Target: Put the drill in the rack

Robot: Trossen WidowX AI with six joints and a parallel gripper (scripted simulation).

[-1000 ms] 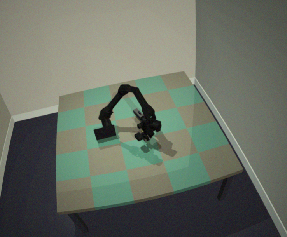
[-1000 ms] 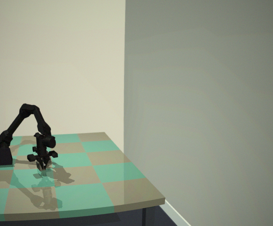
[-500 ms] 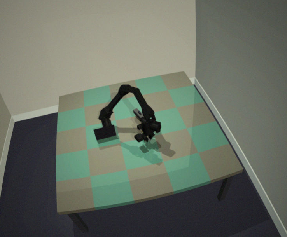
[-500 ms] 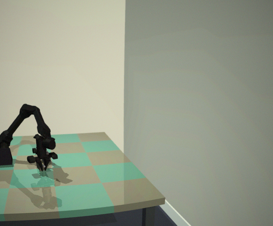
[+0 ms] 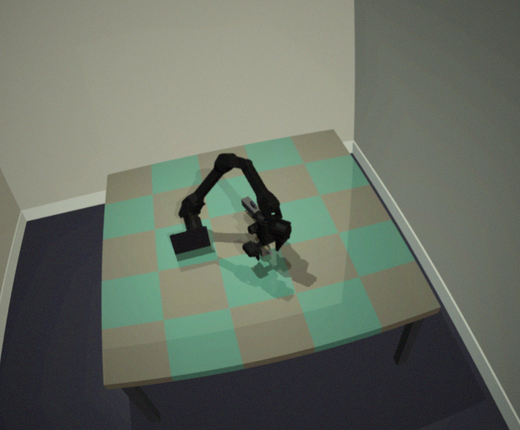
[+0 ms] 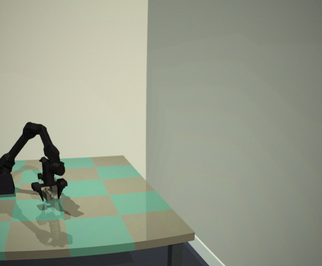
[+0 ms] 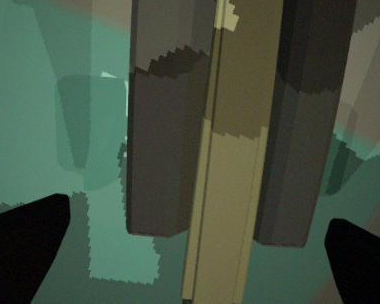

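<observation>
The drill (image 7: pixel 229 178) (image 6: pixel 47 192), a long brass-coloured bar, runs lengthwise between the two dark grey-brown walls of the rack (image 7: pixel 159 178) in the wrist view. Its near end sticks out past the walls. I cannot tell if it rests on the rack's bottom. My gripper (image 7: pixel 199 221) (image 5: pixel 268 254) (image 6: pixel 50 199) is open, low over the table, with one black fingertip on each side of the drill and clear of it. The key cannot be made out in the top and exterior views.
A long grey block (image 5: pixel 246 201) with a dark spot stands behind the gripper, partly hidden by the arm. The arm's black base (image 5: pixel 189 242) (image 6: pixel 0 185) is to the left. The table (image 5: pixel 198 291) is checkered green and tan.
</observation>
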